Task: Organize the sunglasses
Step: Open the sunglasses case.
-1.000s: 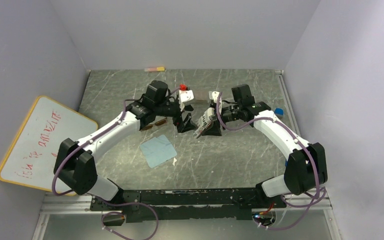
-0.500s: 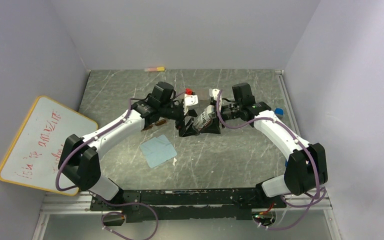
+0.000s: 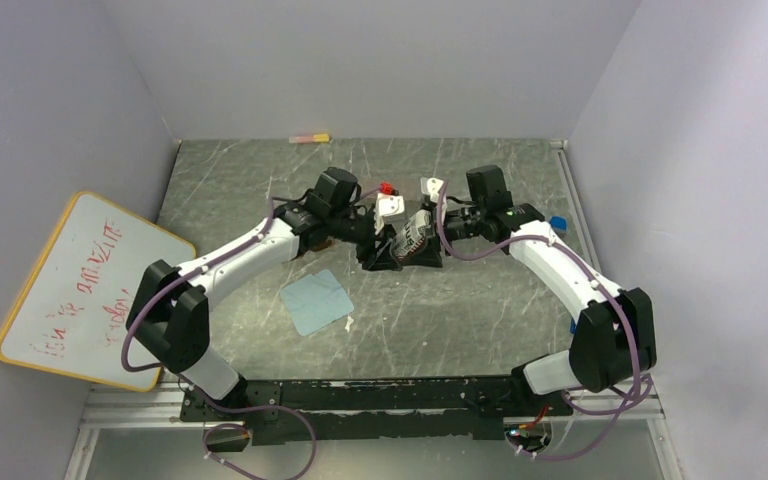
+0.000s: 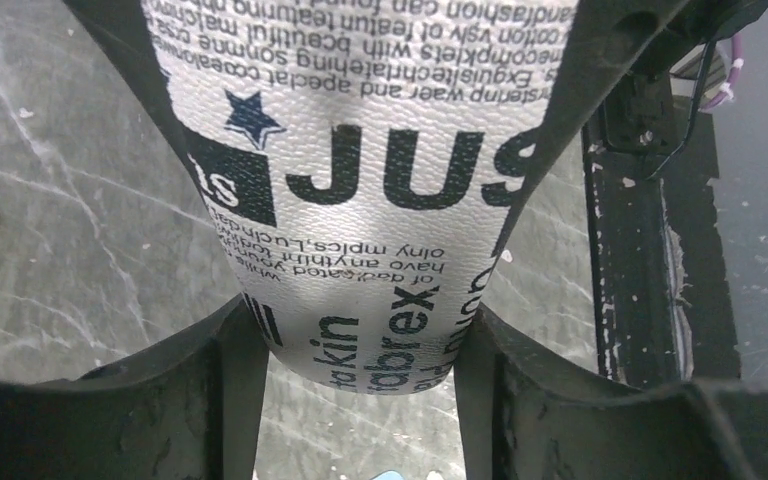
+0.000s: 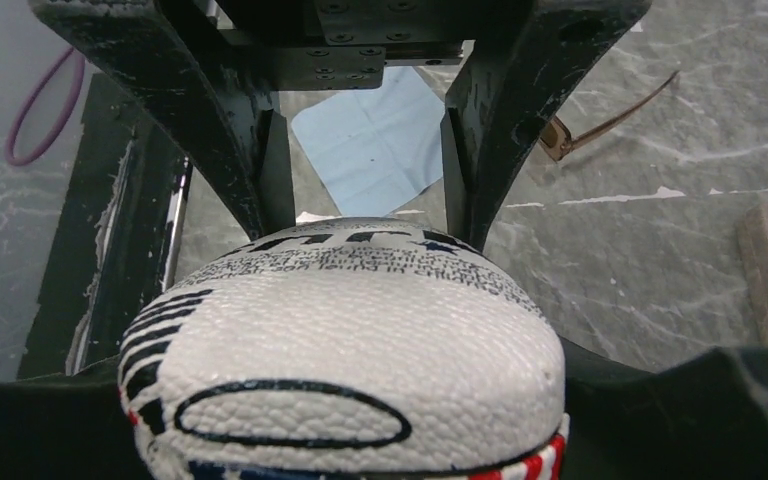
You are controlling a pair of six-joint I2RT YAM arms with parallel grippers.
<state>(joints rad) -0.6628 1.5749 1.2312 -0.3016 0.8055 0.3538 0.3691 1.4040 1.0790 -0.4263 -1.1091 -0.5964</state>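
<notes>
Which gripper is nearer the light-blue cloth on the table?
Left. Both clamp the printed case: the left gripper takes the end on the side of the light-blue cloth, while the right gripper takes the opposite end, farther from it.

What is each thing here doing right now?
left gripper: shut on the printed case.
right gripper: shut on the printed case's other end.
printed case: held between both grippers, above the table.
light-blue cloth: lying flat, spread out.
thin-framed sunglasses: lying on the table, untouched, one arm sticking out.
</notes>
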